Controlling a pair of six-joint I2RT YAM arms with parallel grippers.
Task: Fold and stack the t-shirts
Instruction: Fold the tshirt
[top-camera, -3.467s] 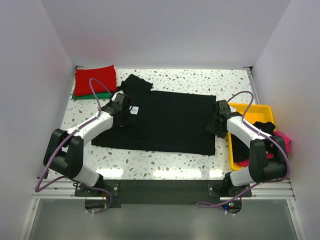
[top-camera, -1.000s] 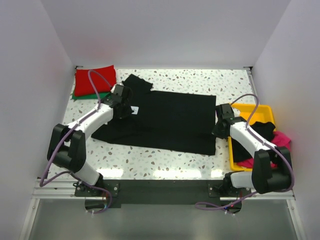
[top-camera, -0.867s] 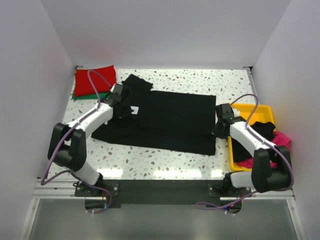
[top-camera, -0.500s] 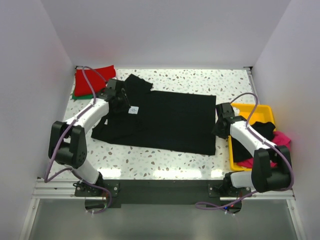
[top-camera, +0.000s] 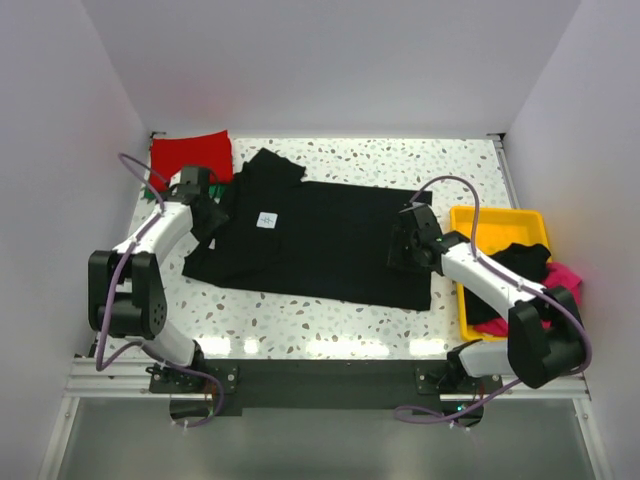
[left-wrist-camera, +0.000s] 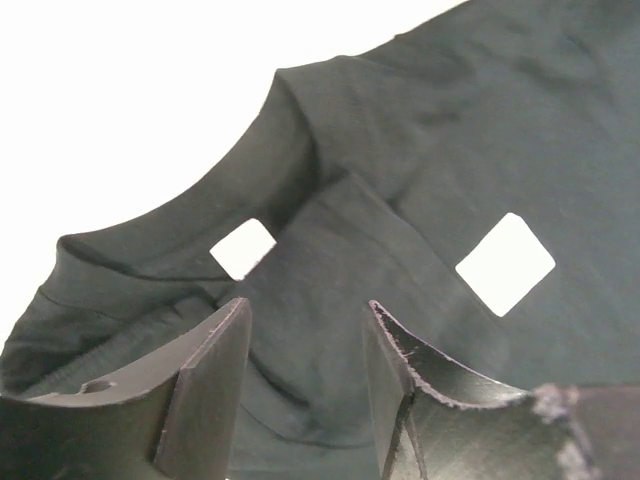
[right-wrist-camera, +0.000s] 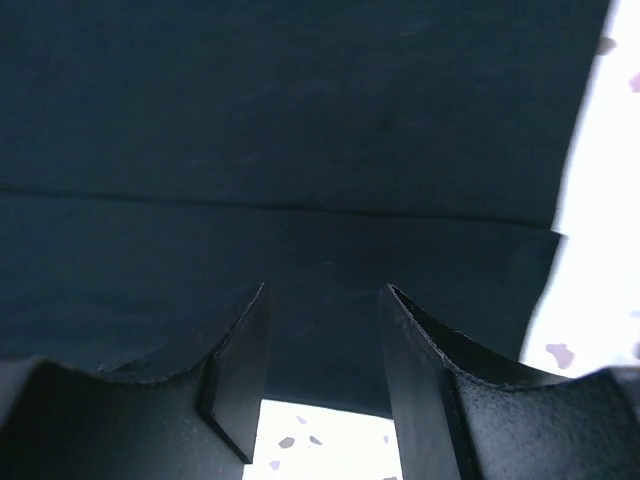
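Now the left tool is pulling back to the collar edge of the black t-shirt, jaws apart, empty; the right tool is sliding inward over the hem, likewise parted, cloth lying flat beneath both

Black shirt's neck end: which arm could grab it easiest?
Probably left. The left pincer hovers open by the collar of the black shirt, near its white label; the right pincer sits over the far hem end.
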